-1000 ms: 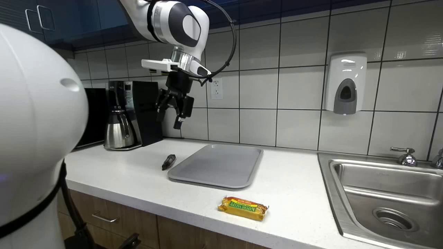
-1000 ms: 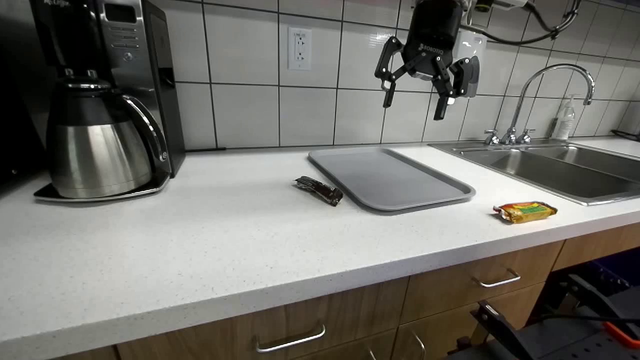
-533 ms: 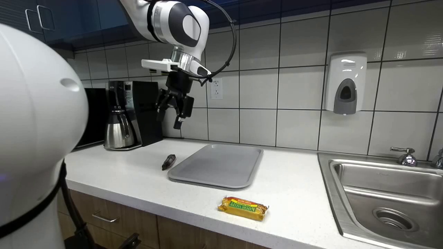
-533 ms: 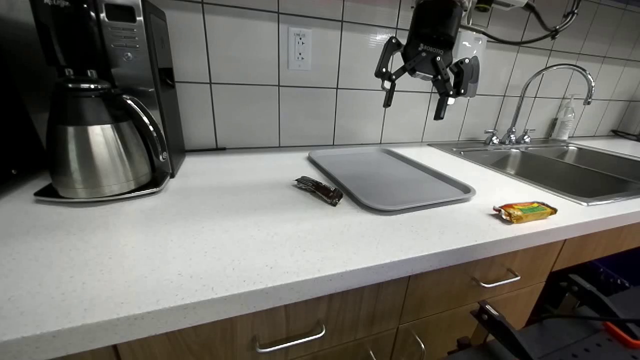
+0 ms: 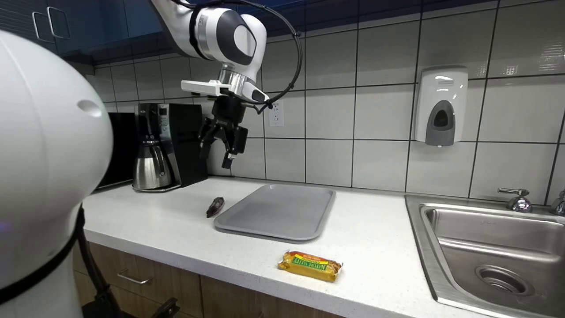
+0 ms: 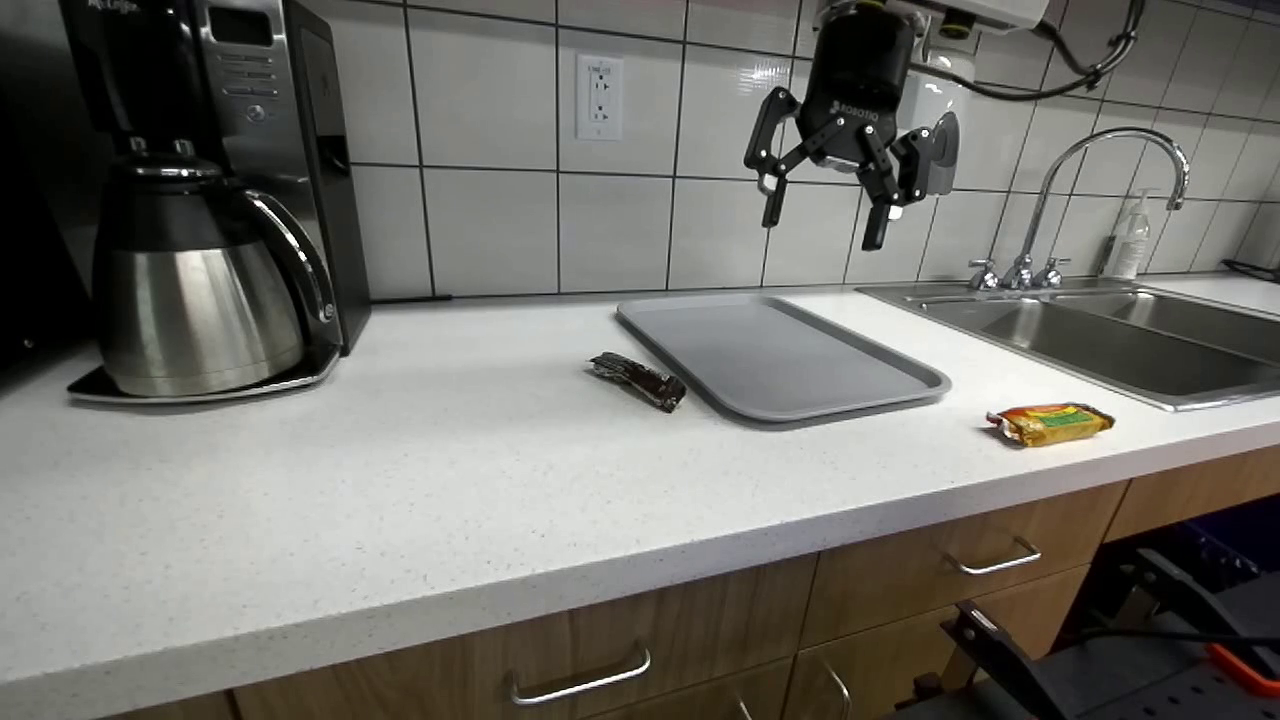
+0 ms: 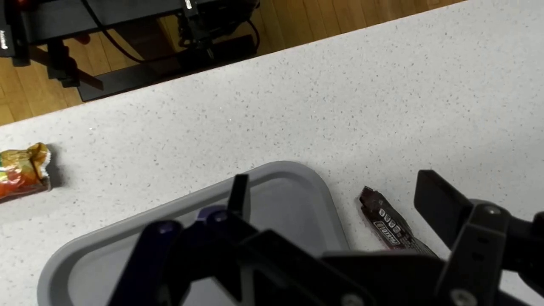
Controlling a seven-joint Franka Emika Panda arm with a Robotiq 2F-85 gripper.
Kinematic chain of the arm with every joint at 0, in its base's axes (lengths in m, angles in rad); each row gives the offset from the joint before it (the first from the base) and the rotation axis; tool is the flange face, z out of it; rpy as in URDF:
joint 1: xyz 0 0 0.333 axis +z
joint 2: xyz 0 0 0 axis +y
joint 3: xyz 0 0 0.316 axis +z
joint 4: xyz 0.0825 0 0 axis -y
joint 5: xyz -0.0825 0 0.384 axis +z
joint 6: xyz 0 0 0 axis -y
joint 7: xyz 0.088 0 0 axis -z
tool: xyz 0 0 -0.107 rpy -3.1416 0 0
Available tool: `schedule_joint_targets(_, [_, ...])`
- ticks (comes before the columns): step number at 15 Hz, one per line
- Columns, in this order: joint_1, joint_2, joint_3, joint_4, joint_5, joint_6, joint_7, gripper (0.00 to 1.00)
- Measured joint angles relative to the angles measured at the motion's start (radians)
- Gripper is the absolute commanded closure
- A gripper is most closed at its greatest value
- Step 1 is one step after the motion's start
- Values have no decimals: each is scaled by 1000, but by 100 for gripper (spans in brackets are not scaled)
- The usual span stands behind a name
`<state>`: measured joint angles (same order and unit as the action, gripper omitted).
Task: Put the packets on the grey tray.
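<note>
A dark brown packet (image 5: pixel 215 207) lies on the counter beside the grey tray (image 5: pixel 282 212), close to its edge. It also shows in another exterior view (image 6: pixel 637 380) and in the wrist view (image 7: pixel 389 221), where my gripper hides its lower end. A yellow and orange packet (image 5: pixel 310 266) lies near the counter's front edge; it shows in an exterior view (image 6: pixel 1052 424) and is cut off in the wrist view (image 7: pixel 21 172). The tray (image 6: pixel 780 355) holds nothing in view. My gripper (image 6: pixel 823 222) is open and empty, high above the tray's edge near the dark brown packet.
A coffee maker with a steel jug (image 6: pixel 200 300) stands at one end of the counter. A steel sink (image 5: pixel 494 256) with a faucet (image 6: pixel 1100 150) is at the other end. A tiled wall with a soap dispenser (image 5: pixel 442 106) rises behind the tray.
My gripper has lowered slightly in the last half second, with a small shift of the wrist. The packets and the tray have not moved.
</note>
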<state>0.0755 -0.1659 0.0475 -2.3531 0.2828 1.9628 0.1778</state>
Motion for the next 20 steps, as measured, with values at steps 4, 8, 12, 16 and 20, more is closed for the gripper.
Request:
schedule_joint_targets(4, [16,59,22,34,-15,19,-31,0])
schedule_joint_targets(8, [41,131,46,76,-59,65,-42,0])
schedule_joint_targets(12, [63,211,64,120,-98,131,-47,0])
schedule_joint_targets(16, [84,284,81,152,-100,212,-75,0])
schedule_joint_targets(20, [103,350,94,185,-115,267,-93,0])
